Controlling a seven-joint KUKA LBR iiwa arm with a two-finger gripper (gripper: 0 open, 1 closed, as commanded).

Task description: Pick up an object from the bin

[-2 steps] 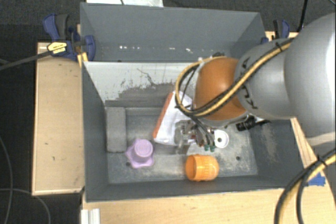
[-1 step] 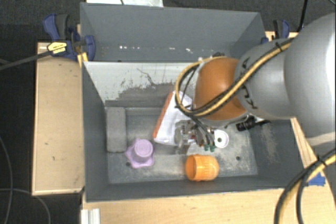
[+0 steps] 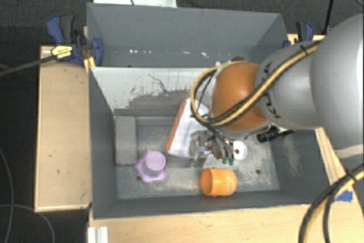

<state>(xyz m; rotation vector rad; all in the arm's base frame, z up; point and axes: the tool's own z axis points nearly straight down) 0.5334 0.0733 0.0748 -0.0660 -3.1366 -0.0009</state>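
My gripper is low in the middle of the bin, its metal body showing just under the arm's orange cover. It stands against the lower right edge of a flat white packet with an orange side, which leans on the bin's back wall. An orange round tub lies just below and right of the gripper, at the front. A small white round piece sits right of the gripper body. A lilac capped cup rests to the left on the floor.
A grey foam block stands along the bin's left wall. The arm and its orange cover hang over the bin's right half, hiding the floor there. Bare floor shows between the lilac cup and the gripper.
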